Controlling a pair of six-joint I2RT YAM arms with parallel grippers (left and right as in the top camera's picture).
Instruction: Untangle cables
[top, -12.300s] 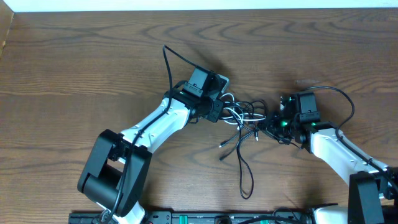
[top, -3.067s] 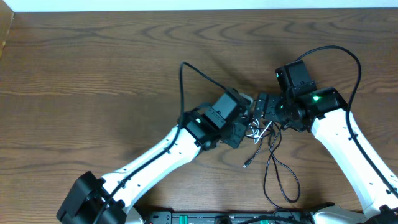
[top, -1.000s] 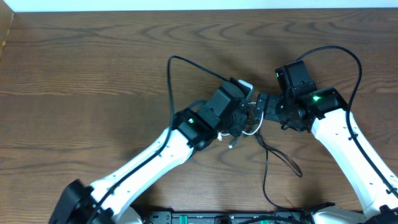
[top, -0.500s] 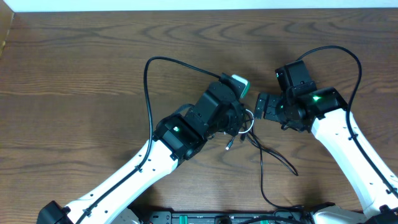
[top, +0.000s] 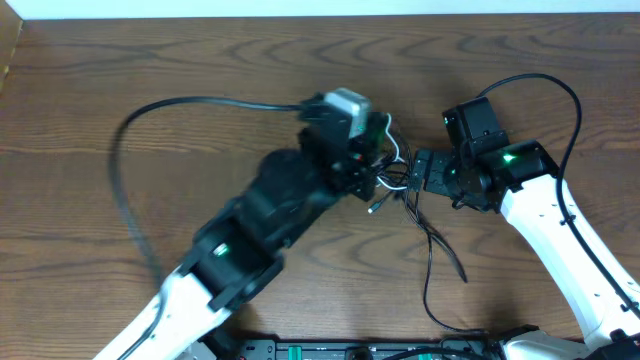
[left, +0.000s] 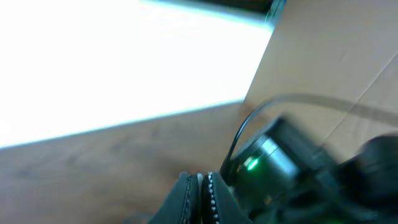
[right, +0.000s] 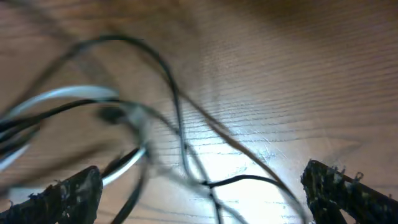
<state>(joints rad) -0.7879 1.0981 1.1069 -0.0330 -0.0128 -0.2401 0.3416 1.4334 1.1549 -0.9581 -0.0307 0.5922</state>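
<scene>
Brown wood-grain worktop (top: 150, 60) lies under the tangle: with the left pincer (left: 200, 193) pressed together, apparently on the white cable (top: 396, 152), and the right pincer (right: 202, 183) wide open and empty astride a black cable (top: 430, 270), draw the white one away slowly, stopping at any snag.

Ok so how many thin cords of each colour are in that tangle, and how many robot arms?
Black cables: 2
White cable: 1
Robot arms: 2, the left arm and the right arm
Total: 5
</scene>
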